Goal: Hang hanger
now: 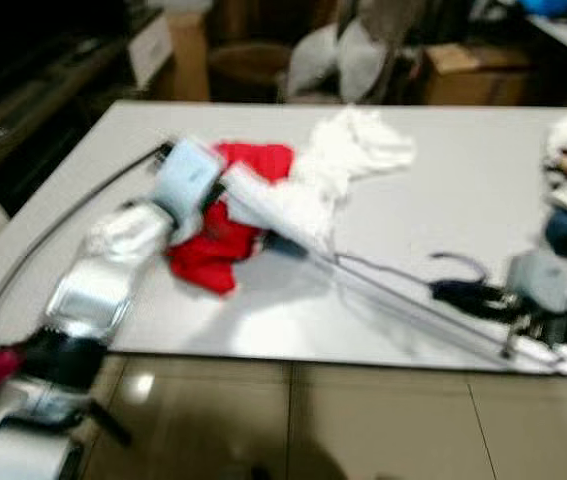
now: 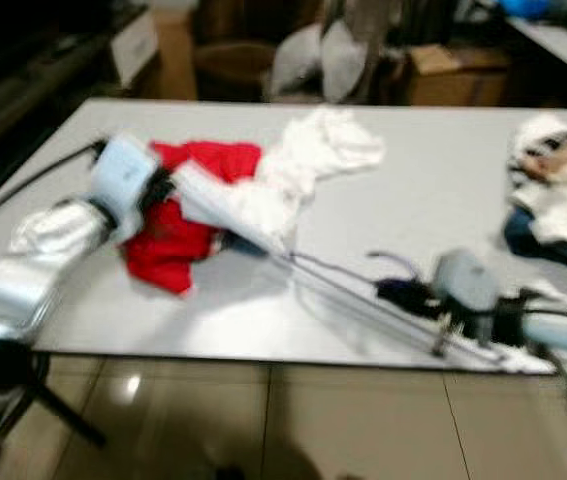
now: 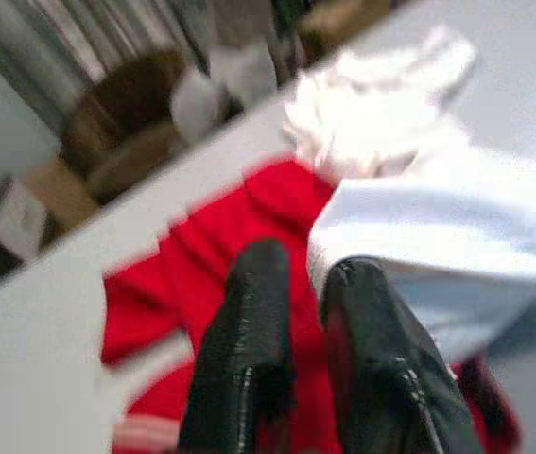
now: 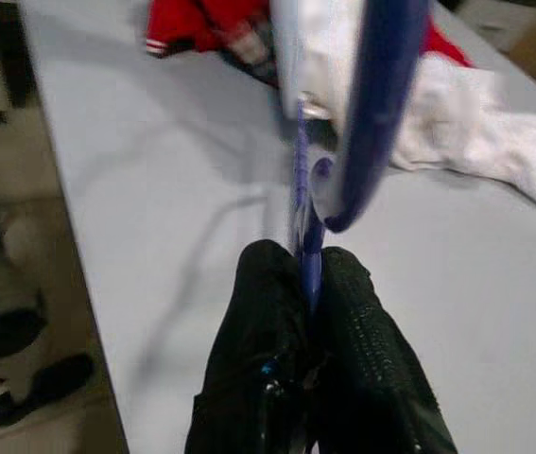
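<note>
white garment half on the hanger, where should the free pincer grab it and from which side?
Judging from the head views, take the white garment at its bunched far end, coming from above on the robot's left. That end lies loose on the table, off the red garment, and away from the hanger wires. The right pincer is shut on the hanger, so the left pincer does it.

We've got our right gripper (image 4: 313, 284) pinched on the blue hanger (image 4: 373, 113) over the desk (image 4: 173, 189), white cloth (image 4: 475, 132) and red garment (image 4: 187, 24) beyond.
</note>
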{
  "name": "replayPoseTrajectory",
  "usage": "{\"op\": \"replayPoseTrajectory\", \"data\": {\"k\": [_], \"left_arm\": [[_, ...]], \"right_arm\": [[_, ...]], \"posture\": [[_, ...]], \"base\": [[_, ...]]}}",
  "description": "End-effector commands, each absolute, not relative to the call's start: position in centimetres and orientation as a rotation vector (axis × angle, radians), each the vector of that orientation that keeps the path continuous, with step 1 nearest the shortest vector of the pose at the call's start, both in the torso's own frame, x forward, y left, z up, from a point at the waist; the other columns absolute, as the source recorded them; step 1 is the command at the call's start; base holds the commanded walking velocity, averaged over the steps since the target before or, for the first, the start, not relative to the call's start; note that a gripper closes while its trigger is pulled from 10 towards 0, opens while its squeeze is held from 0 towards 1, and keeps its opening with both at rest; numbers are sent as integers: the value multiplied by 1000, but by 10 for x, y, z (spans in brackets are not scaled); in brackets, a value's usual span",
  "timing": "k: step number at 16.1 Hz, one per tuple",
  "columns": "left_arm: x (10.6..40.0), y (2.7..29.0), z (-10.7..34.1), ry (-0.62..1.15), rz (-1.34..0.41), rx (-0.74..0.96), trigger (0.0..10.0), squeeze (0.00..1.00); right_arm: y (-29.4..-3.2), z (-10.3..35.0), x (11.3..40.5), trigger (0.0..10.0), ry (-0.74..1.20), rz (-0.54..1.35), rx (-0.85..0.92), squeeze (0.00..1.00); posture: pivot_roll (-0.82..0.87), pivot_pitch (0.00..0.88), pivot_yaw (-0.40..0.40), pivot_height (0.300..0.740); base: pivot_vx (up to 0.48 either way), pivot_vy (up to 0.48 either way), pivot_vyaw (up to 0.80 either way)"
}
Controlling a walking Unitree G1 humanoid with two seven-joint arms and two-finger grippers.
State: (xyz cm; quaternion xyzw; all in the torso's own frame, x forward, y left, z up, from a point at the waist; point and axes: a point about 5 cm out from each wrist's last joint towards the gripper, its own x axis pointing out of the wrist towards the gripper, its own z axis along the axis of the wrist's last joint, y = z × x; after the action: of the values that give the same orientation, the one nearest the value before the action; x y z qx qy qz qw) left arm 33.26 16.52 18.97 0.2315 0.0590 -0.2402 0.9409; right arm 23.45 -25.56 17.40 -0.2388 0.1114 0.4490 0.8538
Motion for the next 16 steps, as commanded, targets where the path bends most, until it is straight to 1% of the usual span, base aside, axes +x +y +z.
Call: {"op": "replayPoseTrajectory", "data": {"k": [1, 3, 5, 7, 8, 10, 12, 13, 14, 15, 16], "left_arm": [[322, 164, 191, 159, -575, 495, 10000, 1000], [307, 176, 181, 236, -606, 552, 10000, 1000], [302, 182, 176, 255, -613, 563, 10000, 1000], [308, 185, 186, 177, -535, 516, 10000, 1000], [311, 179, 197, 97, -520, 431, 10000, 1000], [313, 172, 210, 10, -512, 321, 10000, 1000], [311, 161, 216, -39, -581, 258, 10000, 1000], [307, 148, 210, -26, -662, 296, 10000, 1000], [306, 140, 204, -17, -694, 324, 10000, 1000], [306, 133, 201, -15, -695, 318, 10000, 1000], [308, 129, 197, -5, -685, 330, 10000, 1000]], "right_arm": [[-255, 187, 229, 10000, 227, 957, -513, 0], [-265, 197, 219, 10000, 278, 956, -539, 0], [-274, 206, 216, 10000, 296, 926, -549, 0], [-278, 219, 231, 10000, 199, 790, -564, 0], [-272, 219, 236, 10000, 150, 769, -533, 0], [-256, 215, 245, 10000, 80, 756, -453, 0], [-236, 207, 256, 10000, 23, 758, -342, 0], [-220, 198, 260, 10000, 34, 813, -315, 0], [-210, 192, 259, 10000, 45, 866, -346, 0], [-208, 190, 263, 10000, 50, 860, -306, 0], [-206, 189, 263, 10000, 55, 885, -320, 0]], "posture": [[-140, 0, 101, 740], [-138, 0, 98, 740], [-140, 0, 99, 740], [-138, 0, 96, 740], [-137, 0, 96, 740], [-138, 0, 99, 740], [-136, 0, 96, 740], [-129, 0, 90, 740], [-128, 0, 88, 740], [-133, 0, 88, 740], [-134, 0, 86, 740]], "base": [[0, 0, 0], [0, 0, 0], [0, 0, 0], [0, 0, 0], [0, 0, 0], [0, 0, 0], [0, 0, 0], [0, 0, 0], [0, 0, 0], [0, 0, 0], [0, 0, 0]]}}
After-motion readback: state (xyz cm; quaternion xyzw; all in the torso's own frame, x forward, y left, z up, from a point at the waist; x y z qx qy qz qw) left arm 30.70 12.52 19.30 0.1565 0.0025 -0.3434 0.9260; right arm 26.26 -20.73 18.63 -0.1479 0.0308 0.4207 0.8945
